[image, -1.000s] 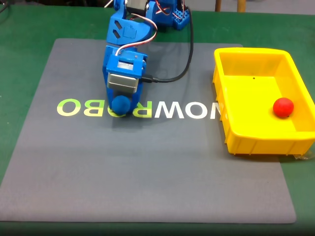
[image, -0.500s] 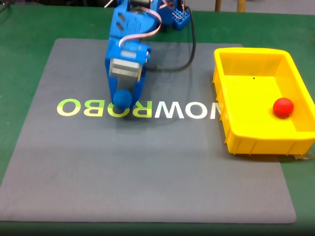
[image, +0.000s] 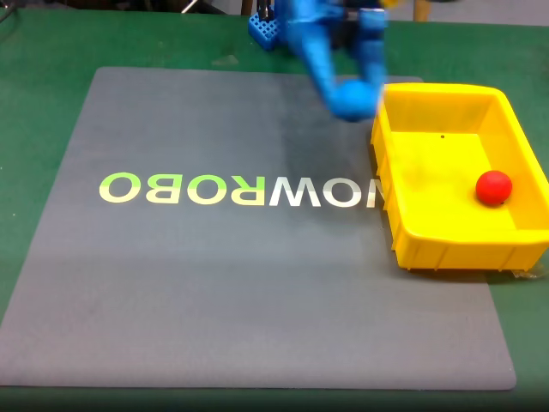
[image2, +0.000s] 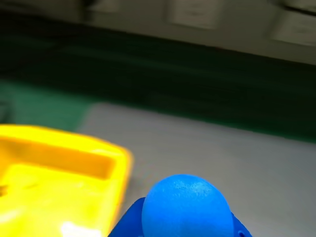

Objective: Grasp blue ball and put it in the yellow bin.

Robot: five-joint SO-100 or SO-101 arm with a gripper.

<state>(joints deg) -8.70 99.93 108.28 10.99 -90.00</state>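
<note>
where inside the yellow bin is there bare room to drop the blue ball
The yellow bin floor is bare along its far and left parts, from the left wall toward the centre. Only the red ball near the right wall crowds it. The gripper holding the blue ball hangs beside the left wall.

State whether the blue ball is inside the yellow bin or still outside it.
Outside. The blue ball sits in the gripper, just beside the yellow bin's rim. Inside lies a red ball.

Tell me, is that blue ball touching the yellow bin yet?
Apart. The wrist view shows the blue ball held in the pincer, with grey mat visible between it and the yellow bin wall.
</note>
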